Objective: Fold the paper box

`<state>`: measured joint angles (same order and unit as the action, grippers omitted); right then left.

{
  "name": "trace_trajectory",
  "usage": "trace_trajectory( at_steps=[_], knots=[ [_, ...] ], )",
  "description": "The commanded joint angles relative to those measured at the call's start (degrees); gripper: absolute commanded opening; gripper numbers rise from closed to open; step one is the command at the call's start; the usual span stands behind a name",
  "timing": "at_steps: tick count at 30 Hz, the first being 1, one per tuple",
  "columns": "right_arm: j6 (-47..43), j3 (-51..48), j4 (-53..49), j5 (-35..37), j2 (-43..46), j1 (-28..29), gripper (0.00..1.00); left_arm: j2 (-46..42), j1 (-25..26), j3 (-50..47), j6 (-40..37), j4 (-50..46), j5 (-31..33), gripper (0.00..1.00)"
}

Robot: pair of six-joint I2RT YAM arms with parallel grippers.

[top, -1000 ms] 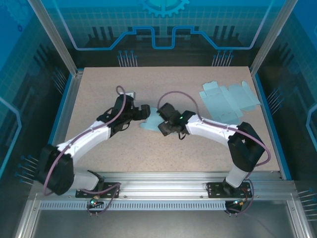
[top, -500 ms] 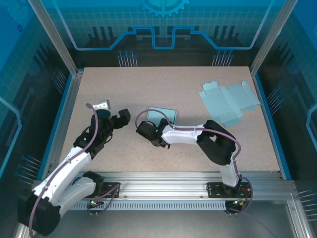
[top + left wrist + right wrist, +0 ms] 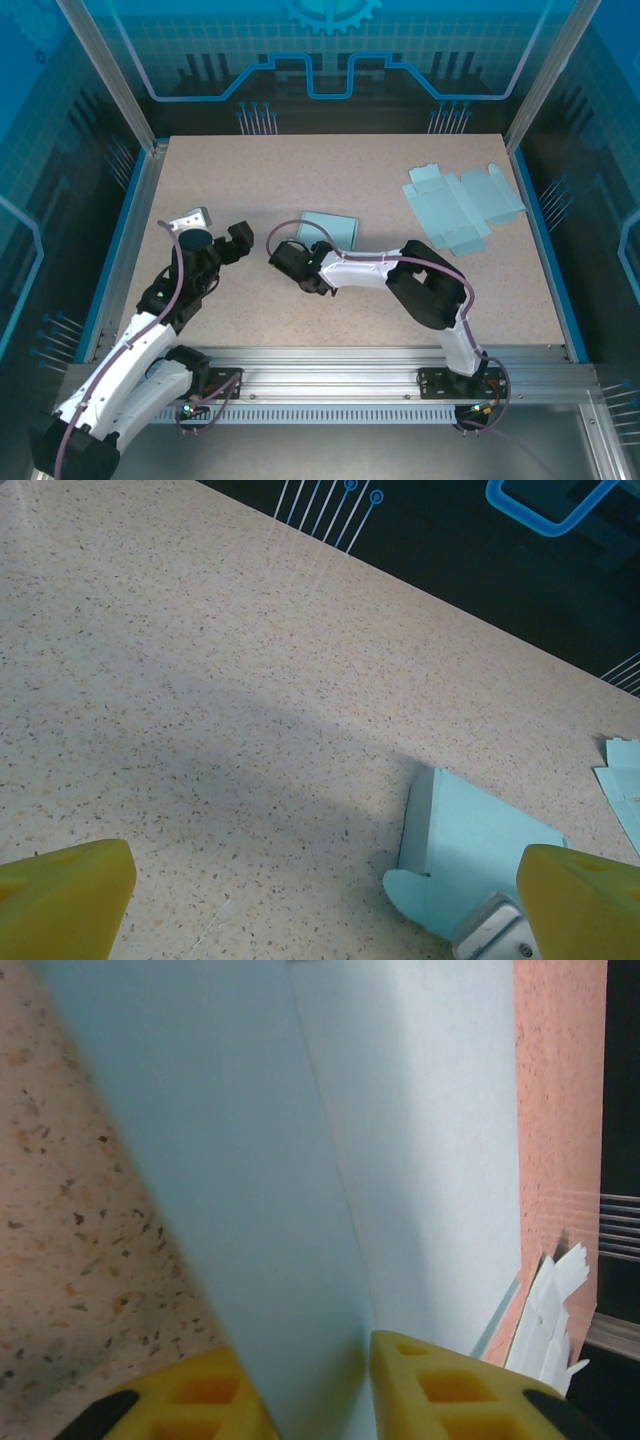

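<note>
- table (image 3: 300, 160): speckled beige, bare room along far and left edges
- flat box blanks (image 3: 462, 205): light blue, near far right corner
- paper box (image 3: 330, 230): light blue, table middle
- right gripper (image 3: 292, 262): fingers closing on paper box panel
- left gripper (image 3: 218, 230): fingers wide apart, holding nothing, left of paper box

The speckled beige table (image 3: 250, 180) spans the middle of the top view. A pale blue box (image 3: 332, 230) sits on it near the centre. Flat blanks (image 3: 462, 203) of the same blue lie overlapping at upper right.
</note>
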<state>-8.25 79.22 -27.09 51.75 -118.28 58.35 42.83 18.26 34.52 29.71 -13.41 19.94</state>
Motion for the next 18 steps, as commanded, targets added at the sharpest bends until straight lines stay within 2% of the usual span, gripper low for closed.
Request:
trace_trajectory(
  at_steps=[1, 5, 13, 18],
  knots=[
    [-1.3, 1.4, 0.9, 0.3, -0.8, -0.6, 0.16, -0.5, -0.5, -0.9, 0.1, -0.7, 1.2, 0.99],
    [-2.0, 2.1, 0.4, 0.0, 0.0, -0.6, 0.00, -0.5, -0.5, -0.9, -0.2, -0.6, 0.9, 0.99],
    [-3.1, 4.4, -4.0, -2.1, 3.0, -0.7, 0.00, -0.6, -0.5, -0.4, -1.1, -1.4, 1.6, 0.99],
    [-1.5, 7.2, -12.8, -8.7, 8.7, -0.9, 0.00, -0.6, -0.5, 0.9, -2.7, -2.0, 1.9, 0.99]
  ],
)
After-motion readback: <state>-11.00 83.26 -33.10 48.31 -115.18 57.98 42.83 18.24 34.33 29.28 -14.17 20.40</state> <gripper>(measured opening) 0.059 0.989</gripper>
